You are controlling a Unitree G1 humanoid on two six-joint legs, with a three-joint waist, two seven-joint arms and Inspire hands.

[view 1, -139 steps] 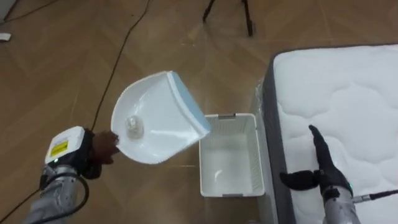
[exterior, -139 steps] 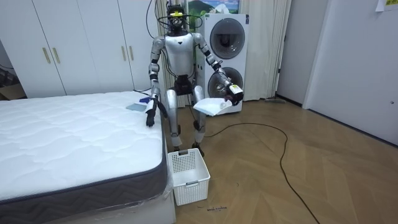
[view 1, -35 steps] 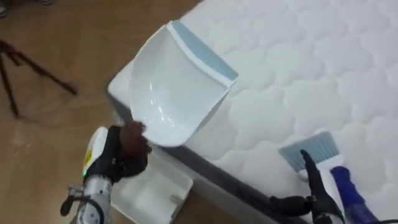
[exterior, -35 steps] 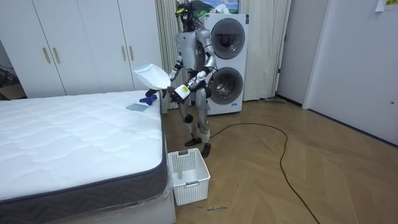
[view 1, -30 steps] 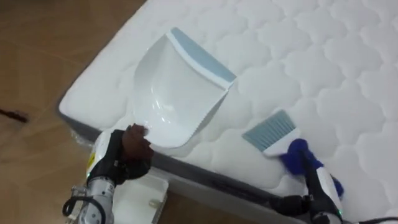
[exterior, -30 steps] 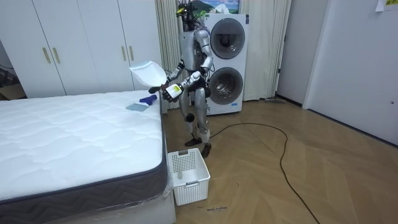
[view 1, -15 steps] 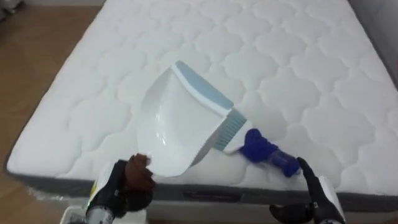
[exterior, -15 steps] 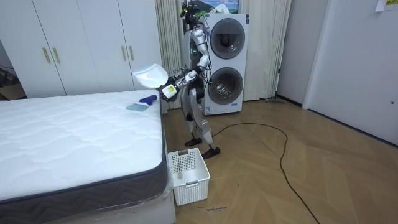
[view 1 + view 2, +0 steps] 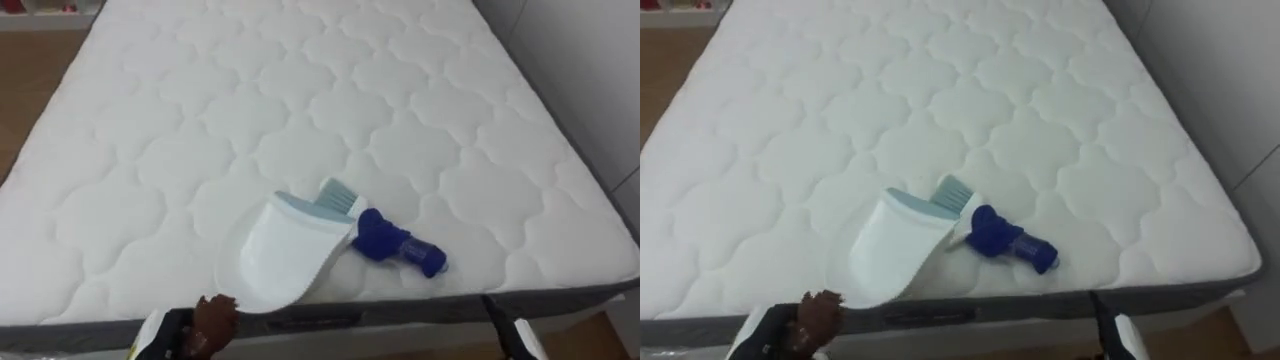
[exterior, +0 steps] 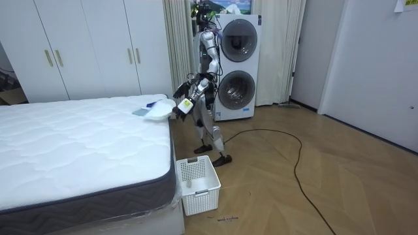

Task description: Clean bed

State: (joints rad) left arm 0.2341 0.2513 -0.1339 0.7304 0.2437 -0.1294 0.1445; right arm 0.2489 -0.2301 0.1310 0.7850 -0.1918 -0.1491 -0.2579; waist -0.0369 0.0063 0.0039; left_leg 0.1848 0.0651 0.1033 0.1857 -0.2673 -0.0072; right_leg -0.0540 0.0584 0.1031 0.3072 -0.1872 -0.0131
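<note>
— On the bed (image 9: 300,90), near its close edge, what do we see?
— We see the white dustpan (image 9: 280,255) w/ its pale-blue lip pointing away from us, low over the quilted top. Whether it's touching the cover we can't tell.
— And our left hand (image 9: 212,312)?
— We see it at the bottom of the left eye view, dark fingers opening at the dustpan's rear end, i.e. letting go of it.
— Brush?
— We find the brush (image 9: 385,240) lying flat on the bed just right of the dustpan: blue handle toward the lower right, pale bristles toward the lip. The lip hides part of the bristles (touching or just overlapping, we can't say which).
— Right hand (image 9: 515,338)?
— We catch a sliver of it at the lower right corner, below the bed's edge and apart from the brush. It's open and empty.
— Where do we stand, per the room view?
— We stand at the bed's far corner, left arm reaching down onto it w/ the dustpan. Right behind us is a stacked washer and dryer (image 10: 235,65); white wardrobes (image 10: 85,49) line the wall on the room view's left.
— Anything lower down?
— We see a white basket (image 10: 199,186) on the wood floor (image 10: 313,189), just beside the bed's grey side, nearer the camera than we are.
</note>
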